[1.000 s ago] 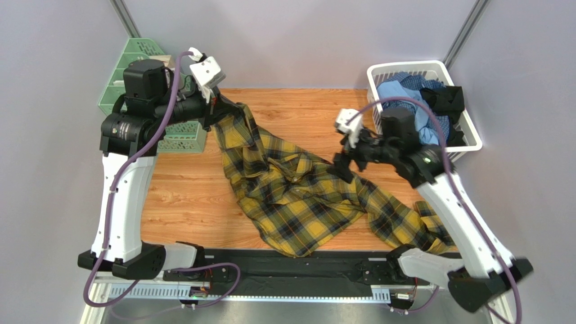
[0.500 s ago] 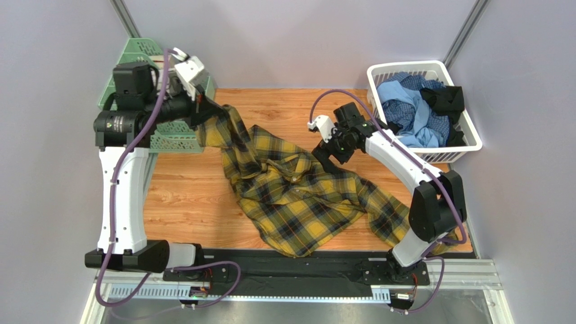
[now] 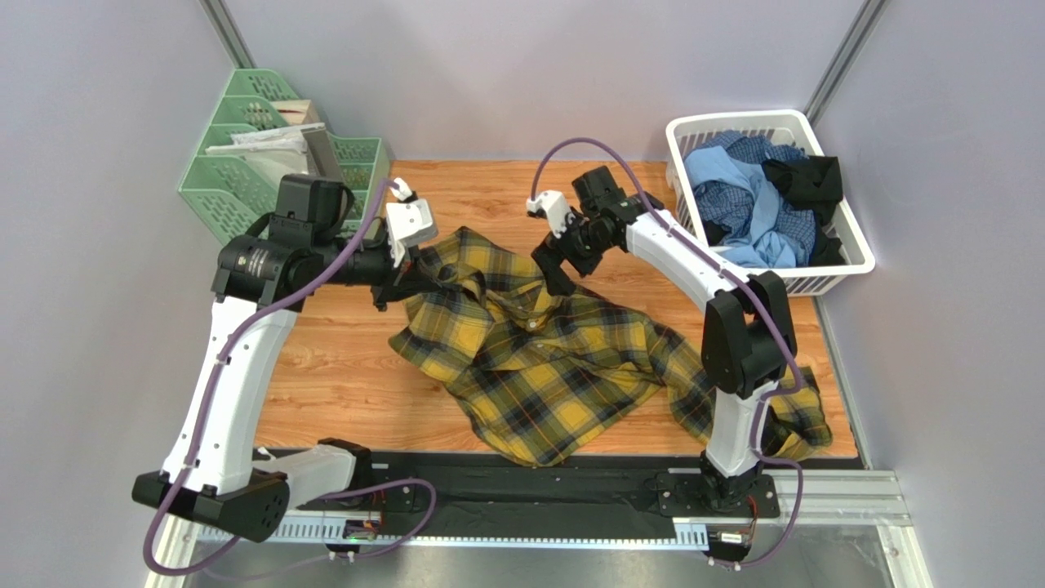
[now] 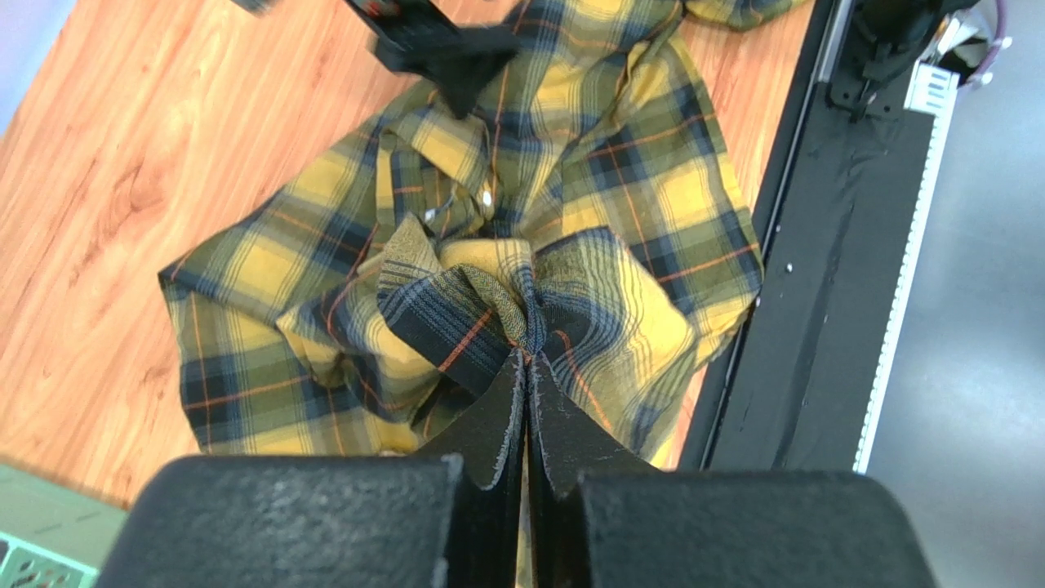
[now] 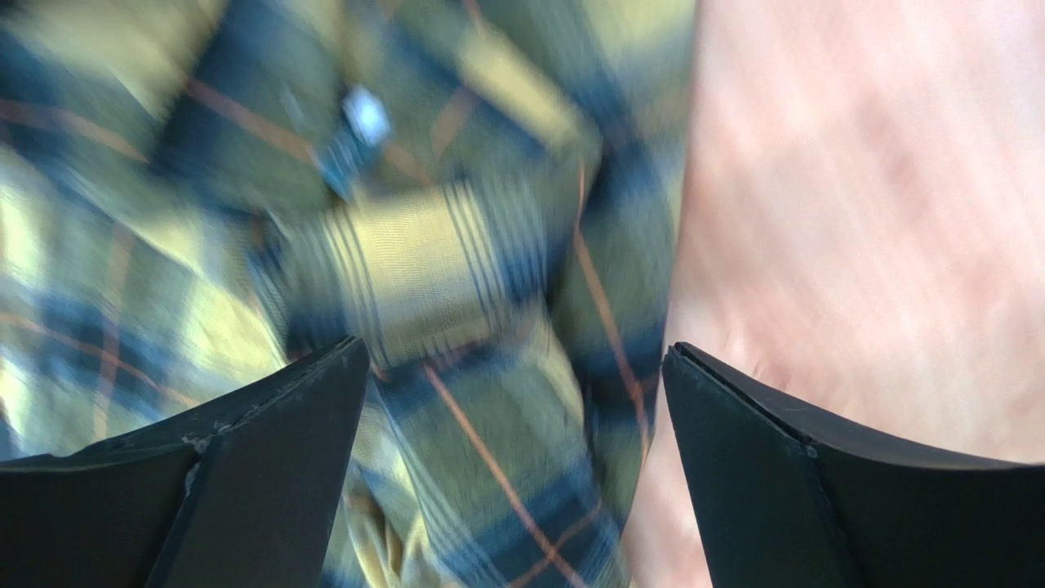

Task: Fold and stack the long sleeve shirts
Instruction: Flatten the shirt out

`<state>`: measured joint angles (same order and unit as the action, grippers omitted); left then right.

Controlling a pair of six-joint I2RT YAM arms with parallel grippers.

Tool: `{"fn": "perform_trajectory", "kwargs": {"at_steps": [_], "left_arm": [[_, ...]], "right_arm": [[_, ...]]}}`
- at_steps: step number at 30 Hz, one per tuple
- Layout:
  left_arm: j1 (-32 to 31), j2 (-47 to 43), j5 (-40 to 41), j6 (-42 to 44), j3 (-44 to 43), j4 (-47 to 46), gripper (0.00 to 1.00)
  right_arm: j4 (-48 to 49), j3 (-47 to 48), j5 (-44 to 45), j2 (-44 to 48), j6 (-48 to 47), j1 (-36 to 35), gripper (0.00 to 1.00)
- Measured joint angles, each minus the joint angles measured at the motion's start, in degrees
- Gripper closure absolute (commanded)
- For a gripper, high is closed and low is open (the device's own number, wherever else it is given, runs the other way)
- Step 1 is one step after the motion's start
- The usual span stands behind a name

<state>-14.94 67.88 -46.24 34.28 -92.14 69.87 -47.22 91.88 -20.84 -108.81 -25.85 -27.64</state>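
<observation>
A mustard-yellow and black plaid shirt [image 3: 552, 361] lies crumpled across the middle of the wooden table. My left gripper [image 3: 417, 263] is shut on a bunch of its cloth at the shirt's left part; in the left wrist view the fingertips [image 4: 528, 368] pinch a gathered fold of plaid [image 4: 491, 306]. My right gripper [image 3: 555, 263] is open and hovers over the shirt's far edge near the collar. In the right wrist view the plaid cloth [image 5: 491, 404] lies between the spread fingers [image 5: 294, 429], blurred, with a button [image 5: 364, 113] visible.
A white basket [image 3: 859, 257] at the back right holds light blue, blue-checked and black shirts [image 3: 736, 202]. Green trays [image 3: 239, 172] with papers stand at the back left. A black rail [image 3: 491, 484] runs along the near table edge.
My left gripper has swung down and right from near the green trays, dragging the held cloth over the shirt. My right gripper has moved left and away toward the collar.
</observation>
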Motion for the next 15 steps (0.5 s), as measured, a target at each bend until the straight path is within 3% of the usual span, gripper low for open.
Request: {"fn": "perform_trajectory", "kwargs": {"at_steps": [7, 12, 14, 15], "left_arm": [[0.09, -5.64, 0.87, 5.57, 6.71, 3.19, 1.0], [0.09, -6.1, 4.35, 6.14, 8.55, 3.32, 1.0], [0.26, -6.05, 5.53, 5.66, 8.55, 2.6, 1.0], [0.46, -6.03, 6.12, 5.27, 8.59, 1.99, 1.0]], "right_arm": [[1.84, 11.04, -3.13, -7.26, 4.35, -0.42, 0.06], [1.64, 12.87, -1.38, -15.52, 5.62, -0.68, 0.16], [0.76, 12.85, -0.68, -17.44, 5.7, -0.74, 0.4], [0.15, 12.85, -0.39, -18.14, 5.55, -0.74, 0.57]]}}
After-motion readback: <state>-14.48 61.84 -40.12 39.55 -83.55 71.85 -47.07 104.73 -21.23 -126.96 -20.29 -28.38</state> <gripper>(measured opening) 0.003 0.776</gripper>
